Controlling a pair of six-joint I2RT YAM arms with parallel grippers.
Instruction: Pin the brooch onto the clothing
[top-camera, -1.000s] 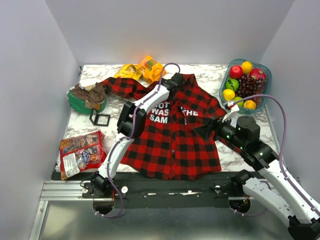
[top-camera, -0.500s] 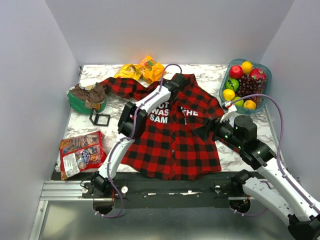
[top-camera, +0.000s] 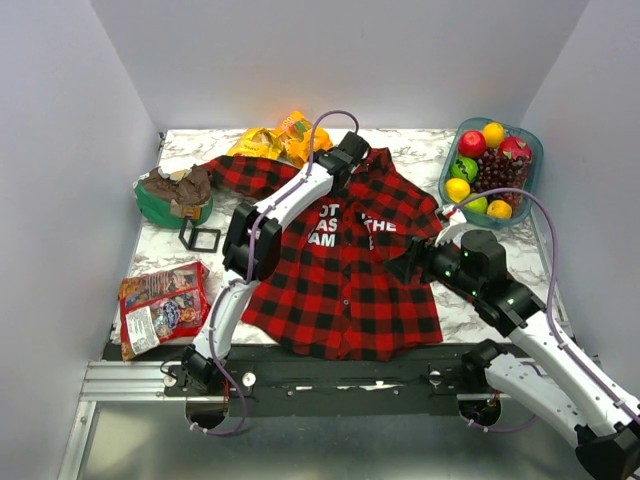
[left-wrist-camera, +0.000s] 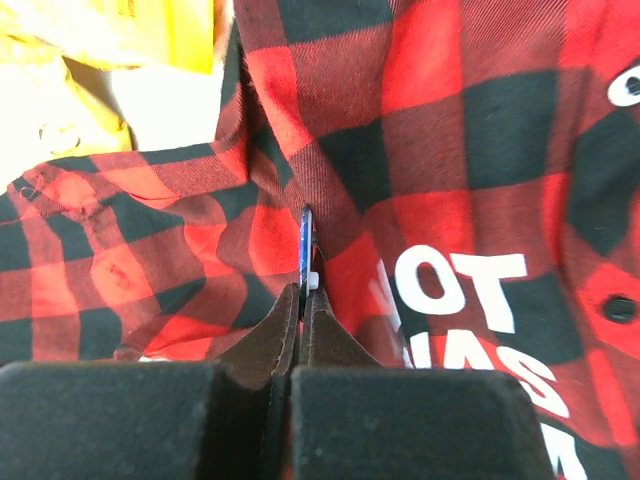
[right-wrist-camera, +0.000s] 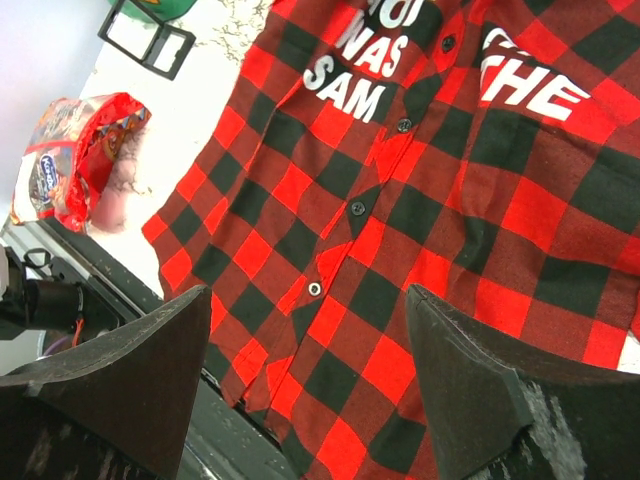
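The red and black plaid shirt (top-camera: 340, 280) lies flat on the marble table with its white letters up. My left gripper (top-camera: 350, 152) is over the shirt's upper left chest, near the collar and sleeve seam. In the left wrist view the jaws (left-wrist-camera: 304, 290) are pressed shut on a thin small piece seen edge-on, the brooch (left-wrist-camera: 307, 250). It shows a blue edge and a white nub, just above the plaid cloth (left-wrist-camera: 430, 120) beside the letters. My right gripper (top-camera: 410, 262) is open and empty, hovering over the shirt's right side, to the right of the button placket (right-wrist-camera: 350, 208).
A fruit bowl (top-camera: 490, 160) stands at the back right. Yellow snack bags (top-camera: 285, 138) lie behind the left sleeve. A green bowl with brown contents (top-camera: 172, 195), a black square frame (top-camera: 200, 238) and a red snack pack (top-camera: 160, 305) are on the left.
My left gripper has moved slightly right. My right gripper has stayed almost in place over the shirt.
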